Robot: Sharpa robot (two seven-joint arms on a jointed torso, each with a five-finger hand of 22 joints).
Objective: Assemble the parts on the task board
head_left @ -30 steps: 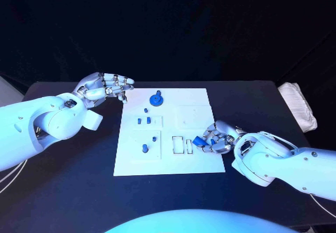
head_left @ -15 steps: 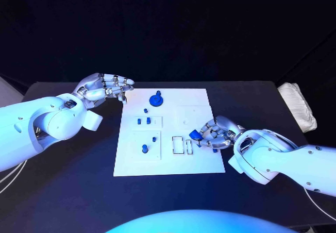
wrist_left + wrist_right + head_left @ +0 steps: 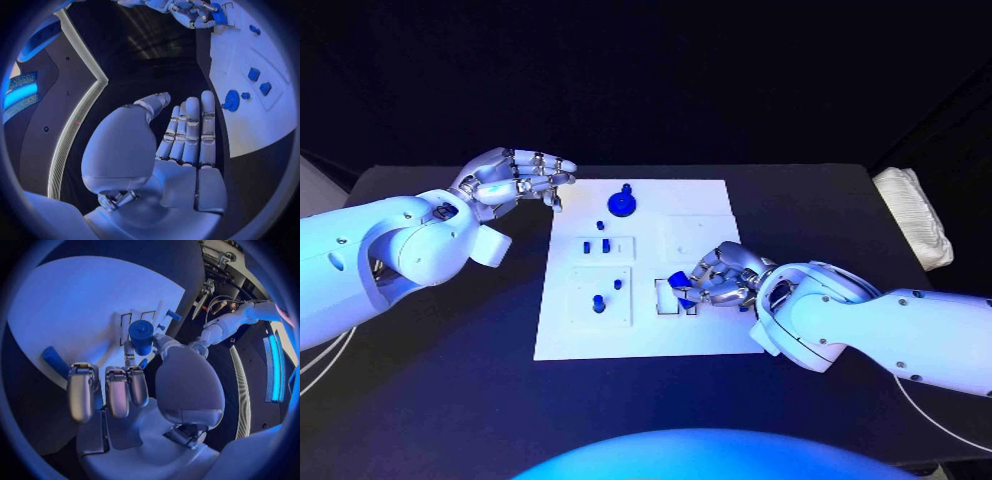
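The white task board (image 3: 646,335) lies in the middle of the black table. My right hand (image 3: 721,278) hovers over its right half and pinches a blue cylindrical part (image 3: 141,335) between thumb and finger, just above the rectangular slots (image 3: 672,300). A round blue part (image 3: 622,206) stands near the board's far edge, and small blue pegs (image 3: 597,247) stand in the left sockets. My left hand (image 3: 516,178) hangs by the board's far left corner, holding nothing, its fingers (image 3: 190,132) partly bent and side by side.
A white cloth (image 3: 913,230) lies at the table's right edge. Another blue part (image 3: 55,361) lies on the board near my right hand. Bare black table (image 3: 459,380) surrounds the board.
My right hand has carried the blue part leftward from just right of the rectangular slots to above them. The left hand has stayed where it was.
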